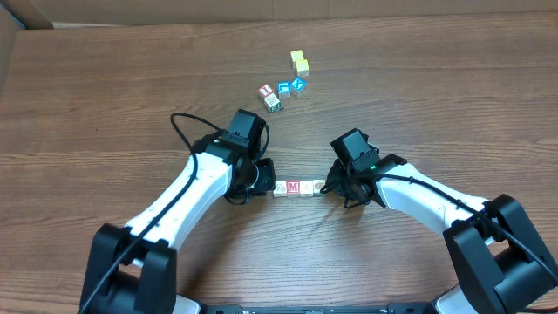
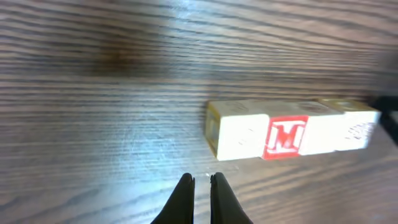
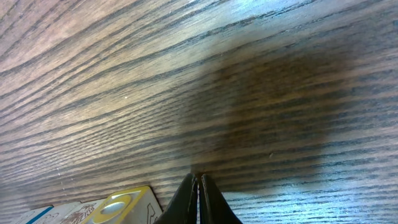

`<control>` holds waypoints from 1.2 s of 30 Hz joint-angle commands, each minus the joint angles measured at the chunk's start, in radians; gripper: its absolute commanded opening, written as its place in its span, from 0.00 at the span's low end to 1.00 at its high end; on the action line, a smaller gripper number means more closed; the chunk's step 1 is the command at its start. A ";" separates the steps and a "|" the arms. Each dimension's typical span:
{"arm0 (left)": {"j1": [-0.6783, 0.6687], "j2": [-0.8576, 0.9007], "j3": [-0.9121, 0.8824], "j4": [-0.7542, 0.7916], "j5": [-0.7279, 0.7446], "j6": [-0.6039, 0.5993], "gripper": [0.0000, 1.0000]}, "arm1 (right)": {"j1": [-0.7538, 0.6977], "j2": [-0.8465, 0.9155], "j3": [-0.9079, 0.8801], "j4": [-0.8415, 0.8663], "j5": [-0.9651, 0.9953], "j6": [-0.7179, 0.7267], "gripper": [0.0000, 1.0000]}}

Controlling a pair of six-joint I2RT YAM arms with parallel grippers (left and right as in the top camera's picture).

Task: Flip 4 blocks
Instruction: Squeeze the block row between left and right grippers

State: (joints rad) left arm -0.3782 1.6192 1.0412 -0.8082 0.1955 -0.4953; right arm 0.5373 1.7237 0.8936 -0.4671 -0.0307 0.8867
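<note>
Four pale blocks (image 1: pixel 300 187) lie touching in a straight left-to-right row at the middle. The M block (image 1: pixel 294 187), second from left, shows a red M on top. Farther off sit a red-printed block (image 1: pixel 267 90), a greenish block (image 1: pixel 273 103) and two blue blocks (image 1: pixel 283 88), loosely clustered.

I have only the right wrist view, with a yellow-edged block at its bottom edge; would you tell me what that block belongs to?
Observer: It is the end block of a short straight row of blocks.
Operator: Does any face stand out?
Observer: One block in that row shows a red M.
Operator: How is the left gripper placed?
Observer: The left gripper is shut, near the row's other end, with bare table between them.
</note>
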 commanded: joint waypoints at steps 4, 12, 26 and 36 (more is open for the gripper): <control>-0.005 0.013 0.006 -0.006 -0.006 -0.010 0.04 | 0.000 0.000 -0.004 0.007 -0.006 0.004 0.04; -0.016 0.105 -0.001 0.036 -0.034 -0.018 0.04 | 0.000 0.000 -0.004 0.010 -0.008 0.000 0.04; -0.016 0.115 -0.013 0.069 -0.047 -0.025 0.04 | 0.000 0.000 -0.004 0.010 -0.012 0.000 0.04; -0.016 0.115 -0.049 0.125 -0.048 -0.035 0.04 | 0.000 0.000 -0.004 0.010 -0.016 0.000 0.04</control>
State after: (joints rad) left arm -0.3866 1.7252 1.0012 -0.6945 0.1604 -0.5056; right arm 0.5373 1.7237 0.8936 -0.4641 -0.0460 0.8860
